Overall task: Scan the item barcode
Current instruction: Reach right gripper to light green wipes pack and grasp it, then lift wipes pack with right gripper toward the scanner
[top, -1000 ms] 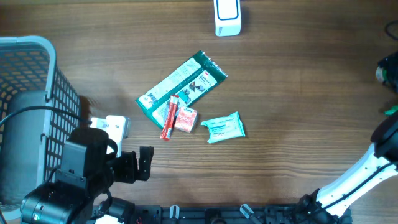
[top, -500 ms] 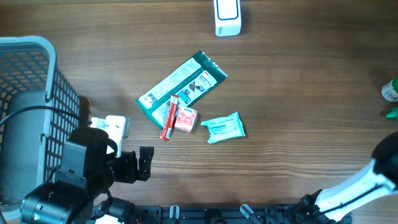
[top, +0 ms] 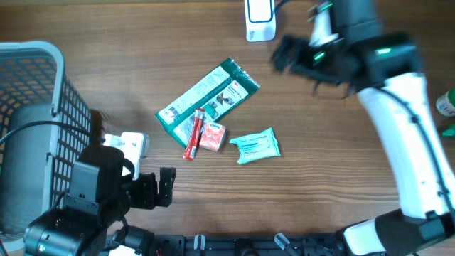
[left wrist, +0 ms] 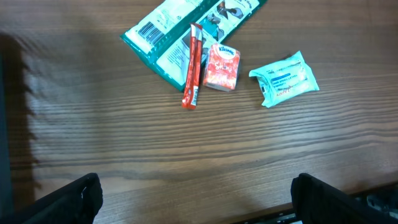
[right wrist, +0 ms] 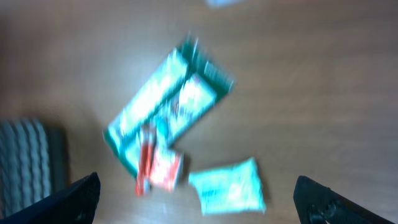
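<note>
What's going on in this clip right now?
Nothing is picked up yet. The right pincer hangs open and empty over the table, near the white scanner. The left pincer sits open by the basket, holding nothing. The green pouch, red stick, tissue pack and teal wipes pack lie together mid-table, untouched.

Desk (top: 341,185): basket (top: 43,50) at left edge. Scanner (top: 259,20) at far edge, near middle. Large pouch (top: 206,96) slantwise at desk centre. Stick packet (top: 194,135) partly on pouch's near-left end, rest on desk. Tissue pack (top: 212,136) touching stick packet's right side. Wipes pack (top: 256,146) just right of tissue pack, apart. Small box (top: 131,144) beside basket, toward near-left corner. Bottle (top: 446,103) at right edge.
</note>
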You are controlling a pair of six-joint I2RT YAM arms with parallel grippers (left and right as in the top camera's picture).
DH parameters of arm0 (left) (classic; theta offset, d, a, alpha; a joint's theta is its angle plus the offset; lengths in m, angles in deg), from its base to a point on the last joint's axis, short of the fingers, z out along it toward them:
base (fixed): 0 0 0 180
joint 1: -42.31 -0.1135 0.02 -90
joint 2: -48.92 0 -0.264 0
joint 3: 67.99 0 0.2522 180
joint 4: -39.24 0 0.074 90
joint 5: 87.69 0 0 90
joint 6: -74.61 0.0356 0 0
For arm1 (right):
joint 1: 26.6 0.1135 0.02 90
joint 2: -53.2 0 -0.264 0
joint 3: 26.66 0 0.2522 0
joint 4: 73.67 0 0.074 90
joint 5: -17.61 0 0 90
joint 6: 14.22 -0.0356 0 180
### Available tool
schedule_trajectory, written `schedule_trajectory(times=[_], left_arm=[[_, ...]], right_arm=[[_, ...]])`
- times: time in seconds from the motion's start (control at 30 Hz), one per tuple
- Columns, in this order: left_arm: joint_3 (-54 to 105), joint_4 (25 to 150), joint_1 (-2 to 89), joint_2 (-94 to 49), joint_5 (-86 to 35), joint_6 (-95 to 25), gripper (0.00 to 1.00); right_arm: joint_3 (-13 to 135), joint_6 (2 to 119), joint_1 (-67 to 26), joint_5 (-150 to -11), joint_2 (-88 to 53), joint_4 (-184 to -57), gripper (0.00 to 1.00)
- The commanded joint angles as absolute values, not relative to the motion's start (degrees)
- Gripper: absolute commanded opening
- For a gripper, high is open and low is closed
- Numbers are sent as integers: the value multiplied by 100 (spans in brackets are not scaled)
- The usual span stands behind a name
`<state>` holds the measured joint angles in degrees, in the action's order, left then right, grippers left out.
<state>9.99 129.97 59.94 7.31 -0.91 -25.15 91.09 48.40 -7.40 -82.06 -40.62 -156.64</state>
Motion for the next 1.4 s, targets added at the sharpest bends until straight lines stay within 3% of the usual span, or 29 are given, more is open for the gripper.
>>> schedule_trajectory(times=[0.0,0.13,0.43,0.63,0.7,0.8,0.87,0.9,0.93,1.13,1.23,1.27,1.37], left_arm=[[1039,12988,6012,762,-82,-2486,100],[1039,12988,6009,762,-82,-2486,100],[1039,12988,6012,762,-80,-2486,100],[1039,12988,6012,762,-80,-2488,100],[1039,12988,6012,762,-80,-2488,100],[1039,12988,6012,762,-82,-2488,100],[1039,12988,6012,762,-82,-2488,100],[1039,12988,6012,762,-80,-2486,100],[1039,12988,6012,762,-80,-2488,100],[1039,12988,6012,762,-82,-2488,100],[1039,12988,6012,762,-82,-2488,100],[1039,12988,6012,762,-80,-2488,100],[1039,12988,6012,762,-82,-2488,100]], right_arm=[[7657,4670,156,-8147,-4051,-15021,100],[5933,4278,1153,-7437,-4301,-13826,99],[5859,4237,2405,-5398,-5791,-13846,87],[5859,4117,2466,-4563,-6294,-13824,80],[5859,4117,2466,-4541,-6296,-13826,56],[5859,4112,2466,-4569,-6296,-13828,28],[5859,4132,2466,-5057,-6296,-13789,20],[5859,4165,2464,-5264,-6296,-13787,8],[5876,4324,2458,-5369,-6294,-13819,5],[6866,6038,1444,-8847,-5356,-14180,4],[6875,7330,165,-11763,-4515,-14130,4],[6748,7979,-615,-13666,-4519,-14088,4],[6073,8337,-1149,-14742,-4736,-13555,4]])
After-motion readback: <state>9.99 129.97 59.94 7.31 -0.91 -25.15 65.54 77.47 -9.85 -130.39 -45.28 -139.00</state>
